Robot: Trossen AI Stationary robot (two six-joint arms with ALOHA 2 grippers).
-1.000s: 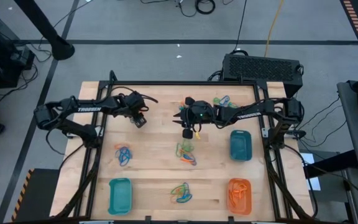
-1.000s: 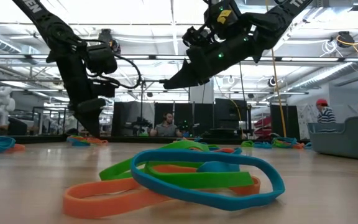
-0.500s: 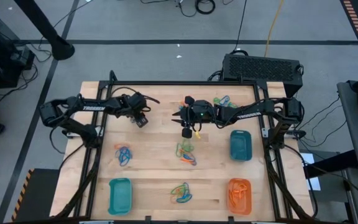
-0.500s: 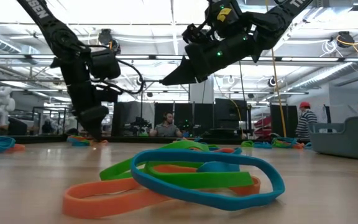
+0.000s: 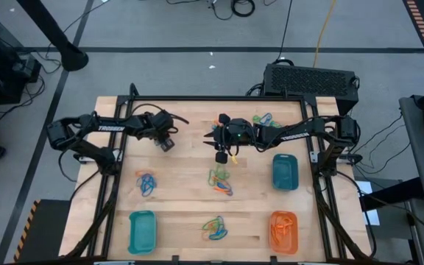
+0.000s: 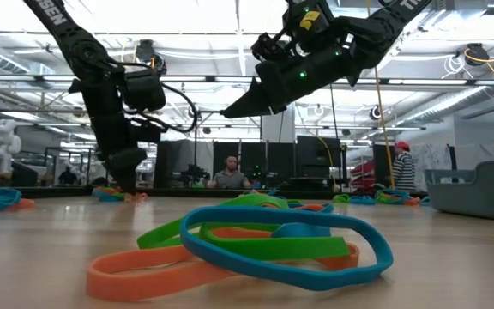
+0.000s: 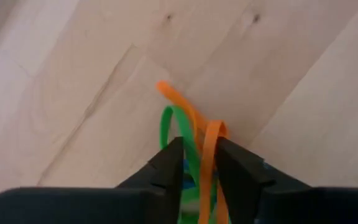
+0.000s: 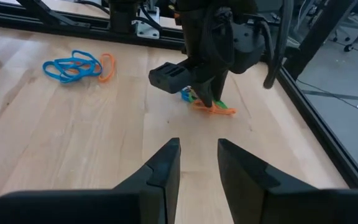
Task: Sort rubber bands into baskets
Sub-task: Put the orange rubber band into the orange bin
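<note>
Left wrist view shows what the high view hides: left gripper [image 7: 199, 163] clamped on orange and green rubber bands [image 7: 194, 134] at the table's [image 5: 190, 165] far-left; a second ago it was wider. Right gripper [image 8: 199, 163] hovers mid-table, fingers parted, empty.

Even, bright overhead lighting; ceiling lights [image 6: 230, 17] glare white in the low view. Soft shadows beneath the left gripper [image 7: 199, 177], whose fingers are blurred; the table [image 7: 73, 93] beyond it is blurred too.

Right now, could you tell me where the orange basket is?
In the high view, the orange basket sits at the table's near right corner, just below a teal basket.
</note>
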